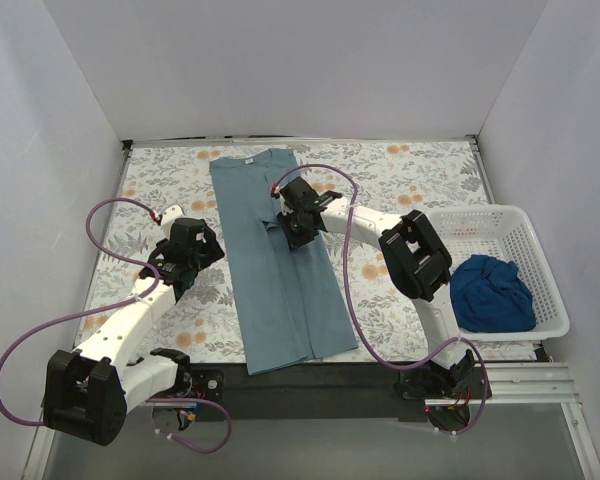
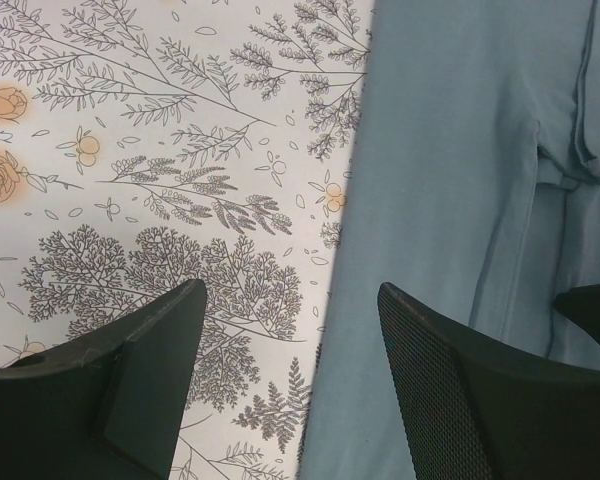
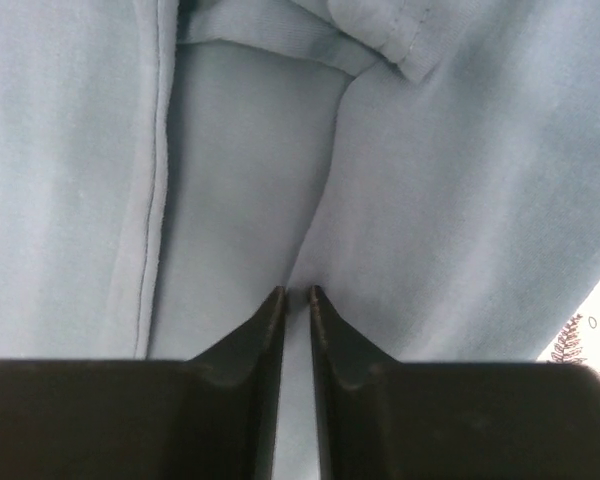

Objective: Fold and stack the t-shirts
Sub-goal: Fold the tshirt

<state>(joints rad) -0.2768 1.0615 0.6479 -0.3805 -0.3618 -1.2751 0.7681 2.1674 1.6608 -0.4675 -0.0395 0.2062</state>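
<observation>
A slate blue t-shirt lies as a long strip down the middle of the table, with its sides folded in. My right gripper rests on its upper middle. In the right wrist view the right gripper is pinched shut on a folded edge of this shirt. My left gripper hovers open at the shirt's left edge. In the left wrist view the left gripper straddles that edge of the shirt and holds nothing. A darker royal blue t-shirt lies crumpled in the basket.
A white lattice basket stands at the right edge of the table. A floral tablecloth covers the table. White walls close in the left, back and right sides.
</observation>
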